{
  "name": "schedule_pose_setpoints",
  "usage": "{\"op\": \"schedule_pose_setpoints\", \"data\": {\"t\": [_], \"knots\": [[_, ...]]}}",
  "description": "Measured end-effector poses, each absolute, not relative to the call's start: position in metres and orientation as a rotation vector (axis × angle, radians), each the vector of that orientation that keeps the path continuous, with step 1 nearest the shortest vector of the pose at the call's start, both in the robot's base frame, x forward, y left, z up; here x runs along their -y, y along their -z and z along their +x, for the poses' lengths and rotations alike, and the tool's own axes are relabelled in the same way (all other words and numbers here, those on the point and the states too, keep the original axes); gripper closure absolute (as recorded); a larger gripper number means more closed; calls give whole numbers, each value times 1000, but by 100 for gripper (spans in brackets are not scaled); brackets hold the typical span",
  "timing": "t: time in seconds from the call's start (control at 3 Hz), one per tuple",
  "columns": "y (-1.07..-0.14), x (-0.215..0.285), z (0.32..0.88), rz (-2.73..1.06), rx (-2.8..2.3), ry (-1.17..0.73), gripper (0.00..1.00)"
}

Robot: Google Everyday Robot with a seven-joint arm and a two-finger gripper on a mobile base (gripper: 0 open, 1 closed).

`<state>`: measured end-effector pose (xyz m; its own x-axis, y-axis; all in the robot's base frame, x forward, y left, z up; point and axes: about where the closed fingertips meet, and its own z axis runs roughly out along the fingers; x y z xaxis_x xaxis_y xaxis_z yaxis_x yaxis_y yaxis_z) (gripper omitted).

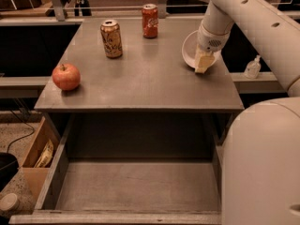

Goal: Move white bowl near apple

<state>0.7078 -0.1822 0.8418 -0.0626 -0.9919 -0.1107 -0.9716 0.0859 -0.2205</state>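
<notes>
1. Your claw (203, 63) sits at the far right of the surface (140, 86), pointing down from the arm (243, 13) that comes in from the upper right. Its two fingers look drawn together into one narrow wedge, pinched on the near right rim of the white bowl (189, 50).
2. The white bowl is tilted, with its open side turned toward the left (only the left part of it shows, the wrist covers the rest). It lies close to the surface's right edge.
3. To the left of the bowl, at the far end, you have a red can (150, 20) standing upright. A gold can (111, 38) stands upright a little nearer and further left.
4. The apple (66, 76) rests at the near left corner of the surface, stem up, well apart from the bowl and the claw.
5. Below the surface's near edge an open drawer (136, 186) shows its bare grey floor.
6. Off the surface, a small clear pump bottle (252, 67) stands on the ledge to the right, and a cardboard box (35, 153) sits low on the left.
</notes>
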Motion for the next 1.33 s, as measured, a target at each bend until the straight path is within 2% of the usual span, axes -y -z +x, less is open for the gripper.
{"op": "schedule_pose_setpoints", "data": {"t": [0.33,1.33], "knots": [[-844,181,712,-1992,-2121,140,100],[-947,159,736,-2102,-1850,453,100]]}}
